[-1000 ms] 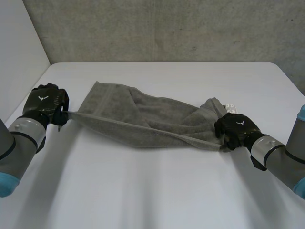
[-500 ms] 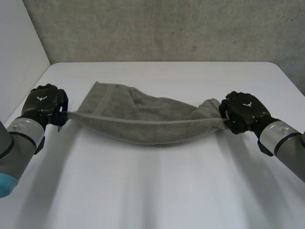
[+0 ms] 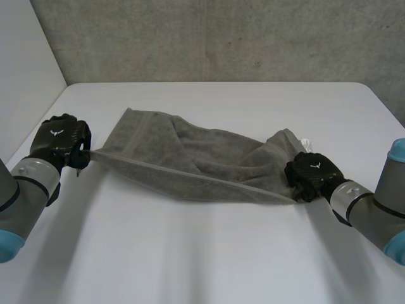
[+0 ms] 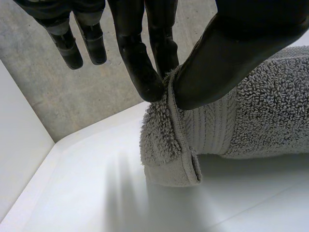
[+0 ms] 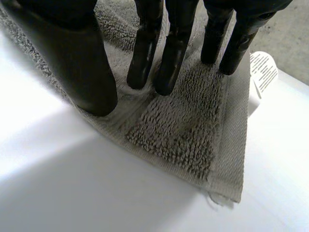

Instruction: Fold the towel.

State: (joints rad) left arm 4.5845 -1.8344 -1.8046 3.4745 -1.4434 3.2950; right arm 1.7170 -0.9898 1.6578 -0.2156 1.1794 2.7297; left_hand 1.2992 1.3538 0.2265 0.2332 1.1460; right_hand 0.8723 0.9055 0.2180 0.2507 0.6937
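A grey towel (image 3: pixel 190 158) lies stretched across the white table (image 3: pixel 209 253) between my two hands. My left hand (image 3: pixel 60 140) is at its left corner, held just above the table. In the left wrist view the thumb (image 4: pixel 231 58) and a finger pinch the hemmed corner of the towel (image 4: pixel 251 116). My right hand (image 3: pixel 310 174) is down on the towel's right corner. In the right wrist view its fingertips (image 5: pixel 169 72) and thumb rest on top of the flat cloth (image 5: pixel 183 130), spread apart, with nothing pinched between them.
A white care label (image 5: pixel 263 72) sticks out from the towel's right end, beyond my right hand. A concrete wall (image 3: pixel 221 38) runs behind the table and a white panel (image 3: pixel 19 63) stands along its left side.
My right hand had lifted the towel's right corner and pulled the front edge taut half a second ago. It has now come back down to the table and loosened its fingers. My left hand stayed put.
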